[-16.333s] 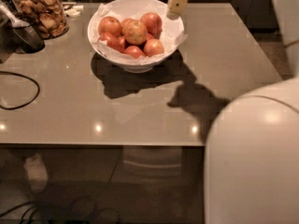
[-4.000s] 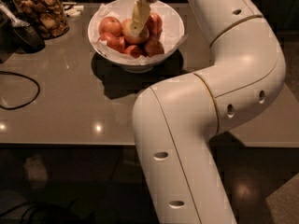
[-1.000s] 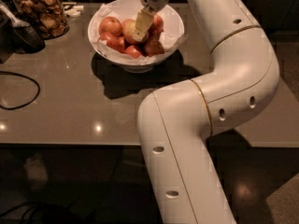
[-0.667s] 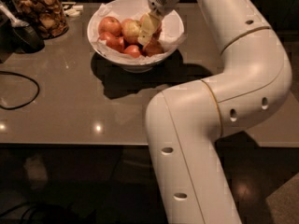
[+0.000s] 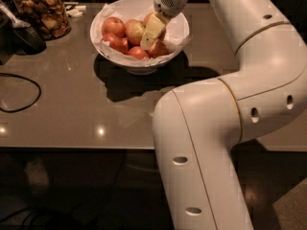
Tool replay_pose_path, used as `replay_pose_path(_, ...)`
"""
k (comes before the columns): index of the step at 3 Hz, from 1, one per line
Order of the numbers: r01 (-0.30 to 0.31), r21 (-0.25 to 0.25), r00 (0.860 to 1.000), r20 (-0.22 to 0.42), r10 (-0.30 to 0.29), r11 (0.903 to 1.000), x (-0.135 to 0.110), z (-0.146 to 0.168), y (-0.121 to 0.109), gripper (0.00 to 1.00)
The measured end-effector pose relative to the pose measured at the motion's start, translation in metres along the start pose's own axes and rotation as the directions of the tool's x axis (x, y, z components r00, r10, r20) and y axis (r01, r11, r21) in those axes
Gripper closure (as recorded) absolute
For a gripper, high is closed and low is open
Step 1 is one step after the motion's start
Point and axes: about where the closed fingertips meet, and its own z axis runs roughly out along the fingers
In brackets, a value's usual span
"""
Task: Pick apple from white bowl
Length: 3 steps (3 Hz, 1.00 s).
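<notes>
Several smooth red apples (image 5: pixel 111 27) fill the glossy white paper-lined bowl (image 5: pixel 144 66). The round golden-orange apple (image 5: pixel 135 31) sits just beside your jaws, which are down among the fruit. You cannot tell their opening.

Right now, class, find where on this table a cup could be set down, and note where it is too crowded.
Bare table lies in front of the white bowl, between the black cable and the robot arm. Crowded: the back corner by the glass jar, and the bowl, where the gripper sits among apples.
</notes>
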Motion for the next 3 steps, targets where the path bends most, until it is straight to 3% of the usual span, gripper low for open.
replay_pose_path(1, -0.004, 0.007, 1.000, 0.008, 0.004, 1.0000, -0.002, 0.004, -0.003, 0.00)
replay_pose_path(3, 0.043, 0.049, 0.997, 0.056, -0.046, 0.9979, -0.024, -0.029, 0.014, 0.00)
